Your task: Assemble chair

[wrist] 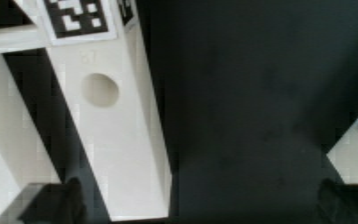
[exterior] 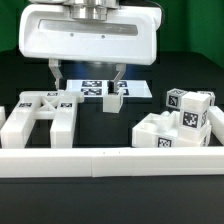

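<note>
Early in the chair build, with nothing seated together for certain; by the look of it, the step in hand is reaching for a part.

Tool (exterior: 88, 72) open wide, though not fully, and gripping nothing, hanging over the back of the worktop (exterior: 105, 128) above the marker board (exterior: 95, 88).

Chair in loose pieces:
- a frame of slabs and posts (exterior: 40, 118) at the exterior view's left
- a heap of tagged blocks (exterior: 180, 122) at the exterior view's right
- a small tagged post (exterior: 115, 101) standing just in front of the marker board
- all behind the long low rail (exterior: 110, 158)

From the wrist:
- white post with a round hole (wrist: 101, 110), marker tag (wrist: 80, 20) at one end, lying below the open jaws
- much nearer one dark fingertip (wrist: 34, 205) than the other, with bare worktop under the rest of the gap
- neighbouring white piece (wrist: 5, 140) just beside it
- no telling for sure which exterior part this post is

Next move, as a judgement — slide away from this post, towards the small tagged one by the marker board
</note>
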### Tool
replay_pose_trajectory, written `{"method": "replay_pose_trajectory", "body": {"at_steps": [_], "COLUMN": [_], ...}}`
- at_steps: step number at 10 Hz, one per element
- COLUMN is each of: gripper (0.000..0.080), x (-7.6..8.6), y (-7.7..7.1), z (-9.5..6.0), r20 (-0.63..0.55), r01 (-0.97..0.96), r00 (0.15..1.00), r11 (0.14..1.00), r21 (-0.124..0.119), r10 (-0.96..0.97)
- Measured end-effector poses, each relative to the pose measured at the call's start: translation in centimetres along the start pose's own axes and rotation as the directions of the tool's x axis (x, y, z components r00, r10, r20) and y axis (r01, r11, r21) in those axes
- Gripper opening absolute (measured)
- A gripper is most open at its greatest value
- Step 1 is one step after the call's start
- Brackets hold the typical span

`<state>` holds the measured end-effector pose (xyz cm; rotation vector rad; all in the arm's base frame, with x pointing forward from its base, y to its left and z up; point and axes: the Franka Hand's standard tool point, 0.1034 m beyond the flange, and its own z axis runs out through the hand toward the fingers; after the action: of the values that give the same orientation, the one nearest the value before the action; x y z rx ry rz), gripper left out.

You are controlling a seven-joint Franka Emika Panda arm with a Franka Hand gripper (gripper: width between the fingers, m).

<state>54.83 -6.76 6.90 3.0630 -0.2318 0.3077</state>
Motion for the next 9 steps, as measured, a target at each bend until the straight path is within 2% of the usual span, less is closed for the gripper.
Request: {"method": "replay_pose_trajectory", "body": {"at_steps": [1, 2, 3, 4, 5, 7, 9], "gripper": [0.0648, 0.0648, 0.0648, 0.0648, 0.0648, 0.0648, 0.0648], "x": [-0.5, -2.1, -4.0, -5.2, -5.0, -5.2, -6.1], "y": [0.1, 0.2, -0.7, -1.9, -2.4, -2.3, -2.7], "z": [0.2, 0.6, 0.9, 0.7, 0.5, 0.6, 0.6], "r20": [0.007, 0.032, 0.059, 0.089, 0.095, 0.121, 0.23], "r01": [-0.017, -0.058, -0.109, -0.143, -0.152, -0.152, -0.171], "r00": [1.0, 0.998, 0.992, 0.986, 0.984, 0.982, 0.96], "r11": [1.0, 0.998, 0.994, 0.989, 0.988, 0.988, 0.984], "r21": [0.001, 0.004, 0.008, 0.022, 0.028, 0.03, 0.041], "r10": [0.017, 0.058, 0.108, 0.141, 0.149, 0.147, 0.157]}}
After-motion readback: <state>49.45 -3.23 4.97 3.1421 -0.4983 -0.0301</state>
